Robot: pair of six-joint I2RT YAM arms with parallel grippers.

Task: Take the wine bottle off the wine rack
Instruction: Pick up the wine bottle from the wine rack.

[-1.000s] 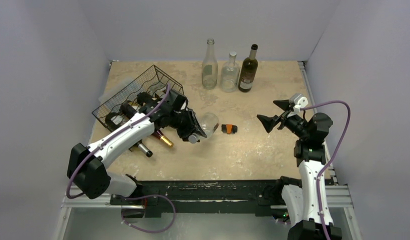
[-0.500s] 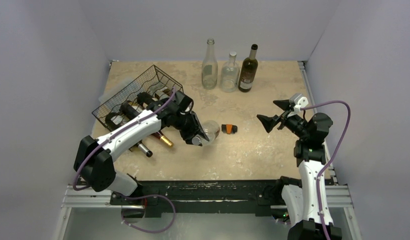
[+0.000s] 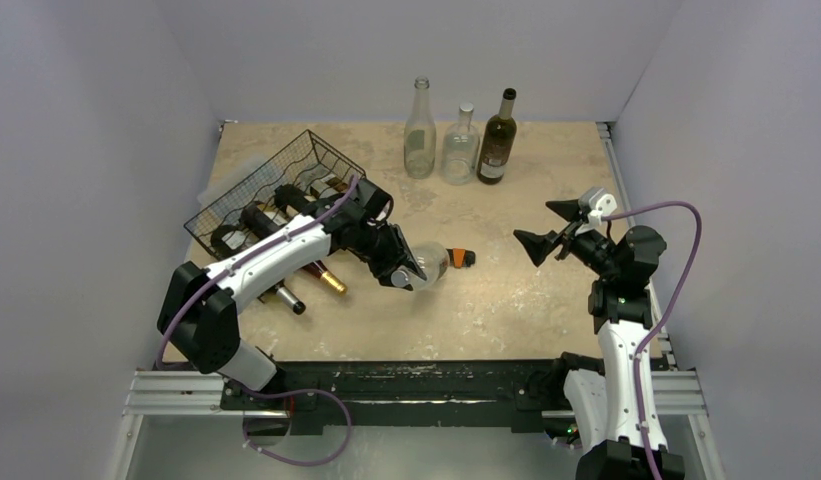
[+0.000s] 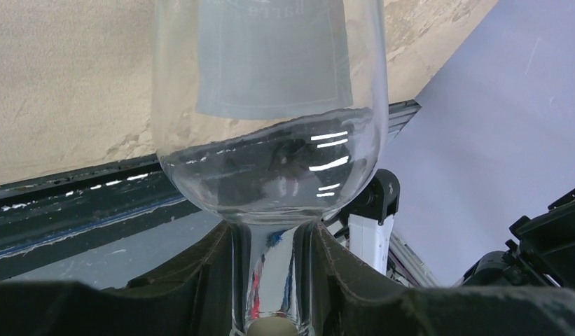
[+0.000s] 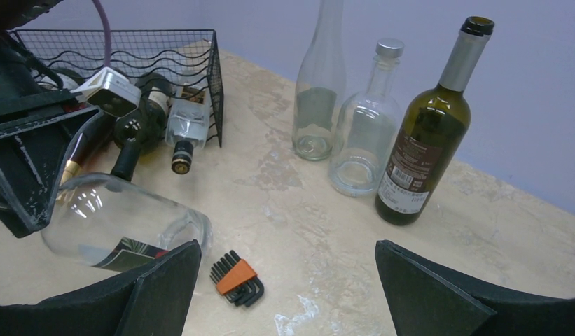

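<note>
My left gripper is shut on the neck of a clear wine bottle, held tilted near the table's middle, clear of the rack. In the left wrist view the fingers squeeze the glass neck under the bottle's round body. In the right wrist view the bottle leans low at the left. The black wire-mesh wine rack stands at the back left and holds several dark bottles; it also shows in the right wrist view. My right gripper is open and empty at the right.
Three upright bottles stand at the back: a tall clear one, a squat clear one and a dark green one. An orange-and-black hex key set lies just beyond the held bottle. Bottle necks stick out of the rack's front.
My left gripper has moved the clear bottle only slightly to the right, away from the rack and toward the hex keys, with its base turning slightly right. The right arm has not moved.
</note>
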